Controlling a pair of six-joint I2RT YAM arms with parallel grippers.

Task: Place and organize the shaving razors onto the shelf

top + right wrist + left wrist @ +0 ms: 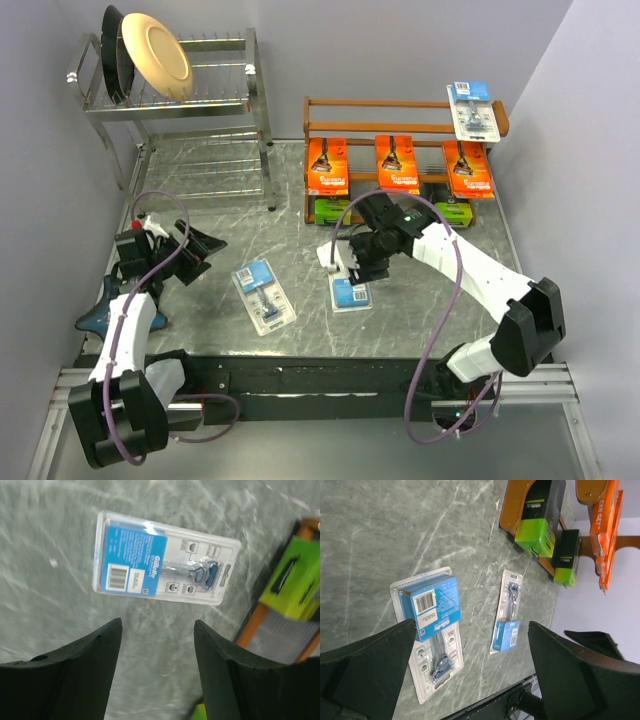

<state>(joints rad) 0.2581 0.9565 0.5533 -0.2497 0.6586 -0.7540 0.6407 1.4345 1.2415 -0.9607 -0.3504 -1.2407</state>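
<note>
On the tabletop (pixel 210 195), two razor packs are seen lying flat, not yet shelved. The left gripper (pixel 470 627) is held wide open and empty near the left blister card (pixel 435 630). The right gripper (pixel 157 625) is spread, gripping nothing, just above the right blister card (pixel 165 572). Such a flat, slick, clear-and-blue card could be skidded, or caught only by its rim, if the fingers are closed too high. Further back, orange packs (pixel 397 163) are stood on the shelf (pixel 400 103), green boxes (pixel 332 209) beneath, a third blister card (pixel 472 110) at the top.
</note>
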